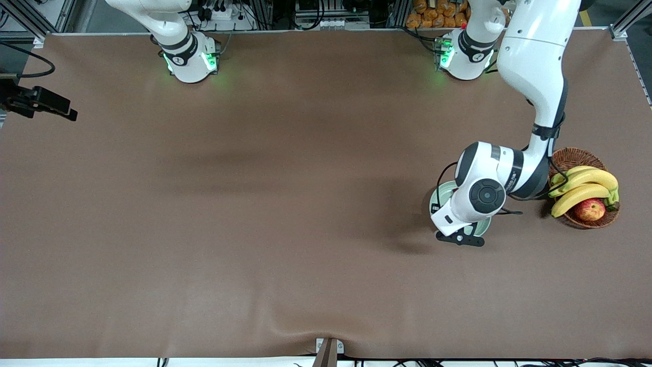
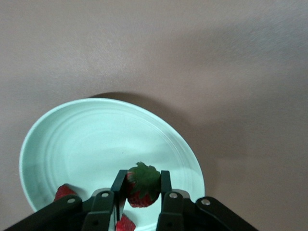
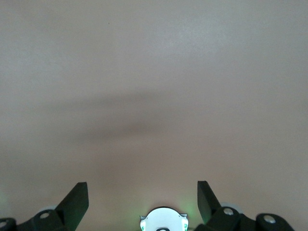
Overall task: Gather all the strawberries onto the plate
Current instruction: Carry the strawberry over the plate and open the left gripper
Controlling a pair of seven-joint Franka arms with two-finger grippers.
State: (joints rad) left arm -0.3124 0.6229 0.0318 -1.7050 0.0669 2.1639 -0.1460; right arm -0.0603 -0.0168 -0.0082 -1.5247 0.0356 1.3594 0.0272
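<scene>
left wrist view is showing the left gripper (image 2: 143, 185) clamping a strawberry (image 2: 143, 185) between its fingers, over the plate (image 2: 96, 139). two more strawberries (image 2: 64, 192) are lying on the plate. front view is showing the plate (image 1: 441, 192) beside the basket (image 1: 575, 155), which is holding bananas (image 1: 586, 186) and an apple (image 1: 590, 209). right gripper (image 3: 143, 197) is waiting over bare table (image 3: 154, 96), jaws spread apart.
</scene>
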